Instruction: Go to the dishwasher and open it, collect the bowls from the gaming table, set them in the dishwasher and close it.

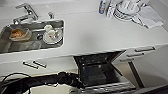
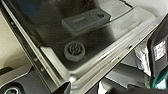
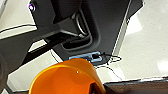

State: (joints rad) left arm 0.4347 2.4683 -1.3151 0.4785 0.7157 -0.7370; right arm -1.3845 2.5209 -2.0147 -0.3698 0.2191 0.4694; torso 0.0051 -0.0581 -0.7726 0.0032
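Sink (image 1: 7, 47) with dishes at 10 o'clock. Left arm (image 1: 50, 80) reaches the open dishwasher (image 1: 97, 70) at 6 o'clock; claw state unclear. Orange bowl (image 3: 67, 80) close under right wrist, grip unclear. No readable writing.

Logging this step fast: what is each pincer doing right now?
Left pincer: at the open dishwasher door edge; open or closed cannot be told.
Right pincer: state cannot be told; an orange bowl sits close before its camera.

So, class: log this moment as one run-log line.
dishwasher: door open | left arm: at door edge | orange bowl: close under right wrist camera | sink: holds dishes
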